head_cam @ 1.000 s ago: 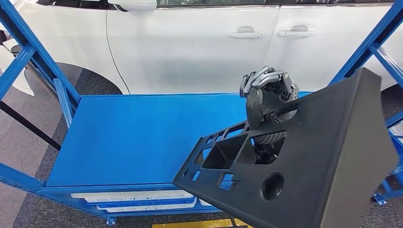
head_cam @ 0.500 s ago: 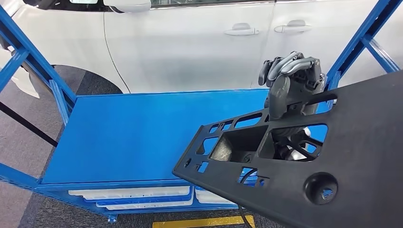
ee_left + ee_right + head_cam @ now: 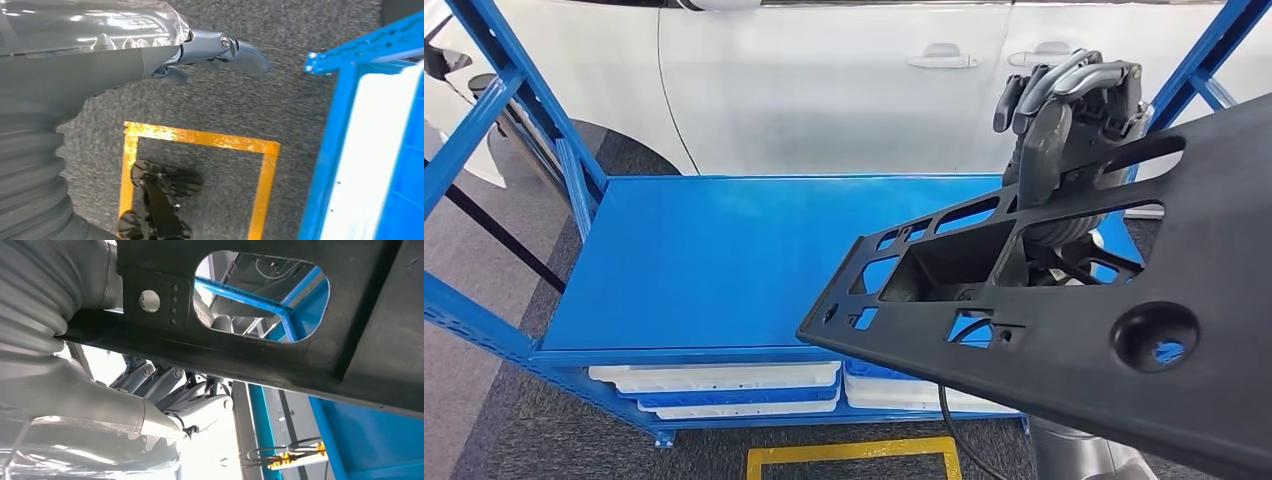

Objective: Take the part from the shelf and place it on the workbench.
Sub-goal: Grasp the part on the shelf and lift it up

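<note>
The part [image 3: 1074, 350] is a large black plastic panel with several cutouts, held tilted in the air over the right front of the blue shelf [image 3: 724, 260]. My right hand [image 3: 1069, 120] grips it through an opening near its far edge, fingers curled over the top. In the right wrist view the panel's underside [image 3: 250, 365] crosses the picture, and my right hand's [image 3: 175, 400] silvery grey fingers are wrapped against it. My left hand [image 3: 220, 47] hangs over the grey carpet with its fingers apart, holding nothing.
A white car [image 3: 824, 90] stands just behind the shelf. Blue uprights [image 3: 514, 90] frame the shelf on both sides. White parts [image 3: 714, 378] lie on the lower tier. A yellow floor marking [image 3: 854, 455] lies in front of the shelf.
My right hand has moved up and to the right with the panel, which now lies flatter and reaches further off the right edge. The view has shifted slightly too.
</note>
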